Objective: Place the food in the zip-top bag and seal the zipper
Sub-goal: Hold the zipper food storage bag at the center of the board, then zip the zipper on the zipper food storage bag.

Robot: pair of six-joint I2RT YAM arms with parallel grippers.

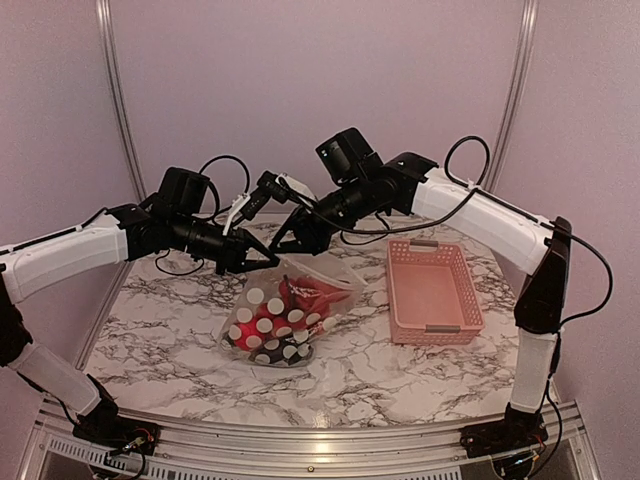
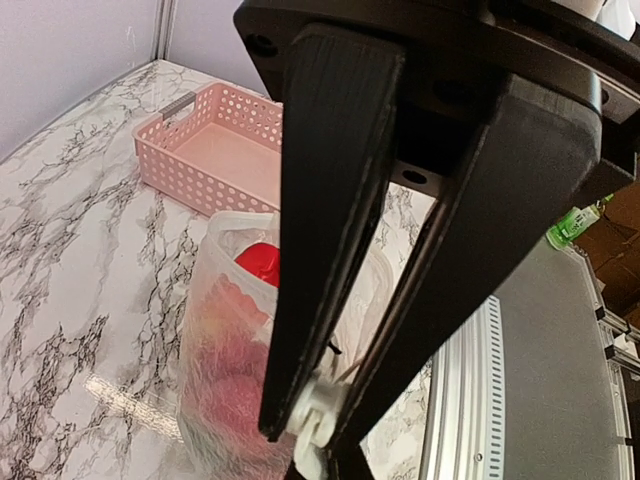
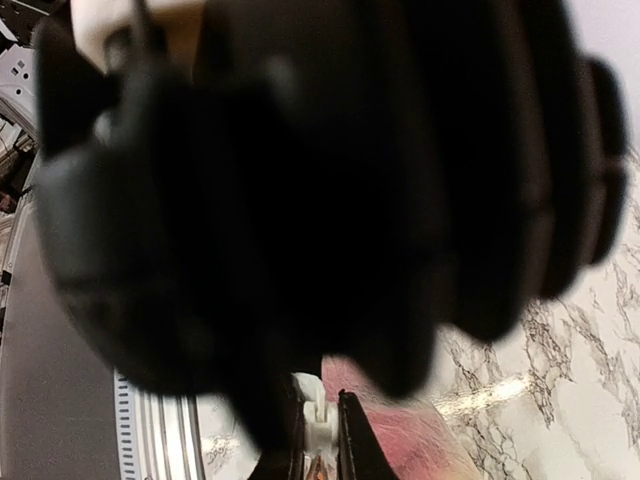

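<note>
Top external view, from the near edge: the marble table [image 1: 180, 345] carries the bag [image 1: 262, 335] in its middle. The bag is a clear pouch with white dots, its bottom resting on the tabletop and its mouth lifted toward the far side. The food [image 1: 300, 293] is inside it, showing as red and dark shapes through the plastic; single pieces are hard to tell apart.

Just beyond, at the raised mouth, the two arms meet. The left gripper [image 1: 270, 263] comes in from the left, its fingers pressed together on the zipper [image 2: 318, 425], the whitish strip along the mouth edge. The left wrist view shows that strip pinched at the very tips, with the bag hanging below and a red piece near its top.

The right gripper [image 1: 287, 241] reaches in from the right, just beside the left one. The right wrist view is mostly filled by a blurred black shape, but at the bottom its fingers stand nearly together with the white strip clamped between them. Whether the mouth is sealed along its length I cannot tell.

Farther right, apart from the bag, a pink basket [image 1: 432, 292] sits on the table.
</note>
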